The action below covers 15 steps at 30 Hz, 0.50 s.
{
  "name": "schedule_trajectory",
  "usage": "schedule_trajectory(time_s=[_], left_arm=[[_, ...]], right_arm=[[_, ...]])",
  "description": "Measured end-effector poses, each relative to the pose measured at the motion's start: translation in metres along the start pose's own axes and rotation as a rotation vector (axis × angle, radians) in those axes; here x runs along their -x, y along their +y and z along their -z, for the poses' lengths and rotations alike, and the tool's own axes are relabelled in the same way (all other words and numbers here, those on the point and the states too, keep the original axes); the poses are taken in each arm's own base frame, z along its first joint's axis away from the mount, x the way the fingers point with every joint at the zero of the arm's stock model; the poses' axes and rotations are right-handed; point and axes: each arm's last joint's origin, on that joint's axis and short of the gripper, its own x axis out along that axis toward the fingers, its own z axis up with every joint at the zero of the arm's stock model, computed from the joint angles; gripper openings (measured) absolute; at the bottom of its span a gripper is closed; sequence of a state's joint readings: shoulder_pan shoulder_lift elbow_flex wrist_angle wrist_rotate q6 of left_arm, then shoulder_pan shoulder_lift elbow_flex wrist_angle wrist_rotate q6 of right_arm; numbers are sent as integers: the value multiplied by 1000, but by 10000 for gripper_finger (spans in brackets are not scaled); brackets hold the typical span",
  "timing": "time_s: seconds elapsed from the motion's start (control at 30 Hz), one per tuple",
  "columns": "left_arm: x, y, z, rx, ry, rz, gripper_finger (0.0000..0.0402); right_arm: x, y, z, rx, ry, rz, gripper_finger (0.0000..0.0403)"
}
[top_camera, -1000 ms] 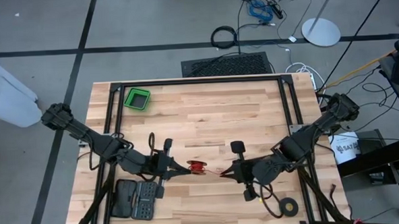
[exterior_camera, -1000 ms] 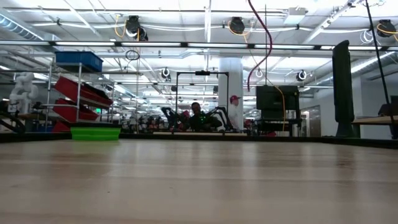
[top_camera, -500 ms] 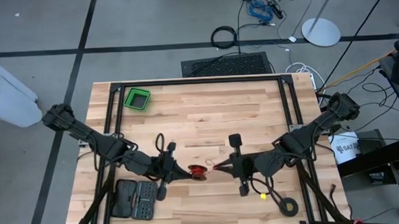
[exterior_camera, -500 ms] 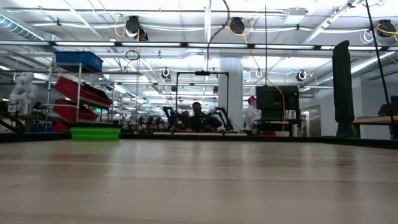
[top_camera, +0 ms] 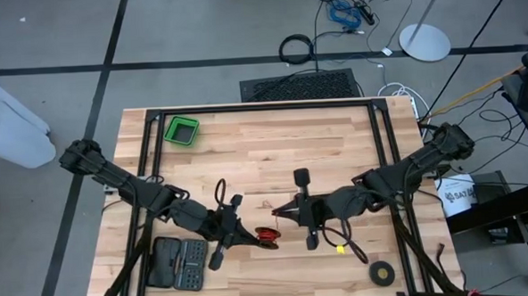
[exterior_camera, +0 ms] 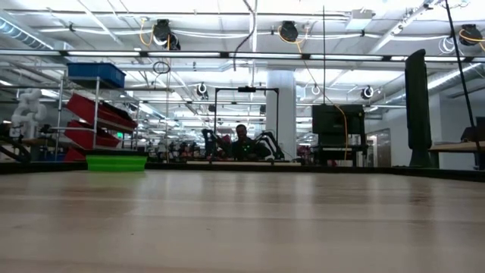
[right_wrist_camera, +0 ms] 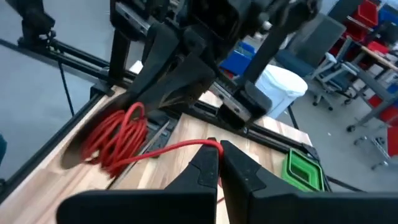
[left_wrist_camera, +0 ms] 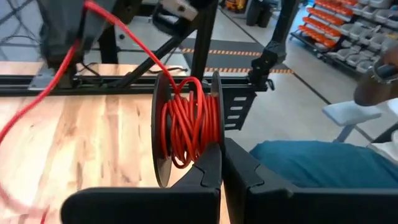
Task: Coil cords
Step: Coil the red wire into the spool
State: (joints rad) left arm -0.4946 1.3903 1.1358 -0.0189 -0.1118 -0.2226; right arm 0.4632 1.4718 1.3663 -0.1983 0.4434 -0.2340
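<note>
Here: red cord [left_wrist_camera: 186,127] wound on dark spool [left_wrist_camera: 163,134]; left gripper [left_wrist_camera: 221,163] jaws clenched on spool, right gripper [right_wrist_camera: 219,157] jaws pinching cord tail.

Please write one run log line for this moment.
left gripper: shut on black spool of red cord | right gripper: shut on cord's free end | stage: winding

Smooth red plastic-coated cord [left_wrist_camera: 186,127] on a matt black spool [left_wrist_camera: 160,134]; pale wooden table [top_camera: 273,156].

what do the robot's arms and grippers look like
Both arms are dark, jointed and slim, mounted at the table's outer edges with black cables looped along them. The left gripper and right gripper each end in two black, wedge-shaped fingers tapering to narrow tips. A yellow tag sits by the right arm.
</note>
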Motion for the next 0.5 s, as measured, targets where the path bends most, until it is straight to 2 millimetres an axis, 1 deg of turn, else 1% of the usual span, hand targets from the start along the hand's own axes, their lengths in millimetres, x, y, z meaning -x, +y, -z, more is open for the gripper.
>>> schedule_trajectory(time_s=[0.2, 0.3, 0.5], left_arm=[[-13, 6, 1, 4, -17, 55, 1], [-19, 9, 3, -6, -19, 86, 1], [-22, 11, 3, -6, -22, 122, 1]], right_arm=[[-19, -3, 0, 3, -65, -10, 0], [-25, -4, 4, -3, -49, -3, 0], [-26, -3, 5, -31, -40, -4, 0]])
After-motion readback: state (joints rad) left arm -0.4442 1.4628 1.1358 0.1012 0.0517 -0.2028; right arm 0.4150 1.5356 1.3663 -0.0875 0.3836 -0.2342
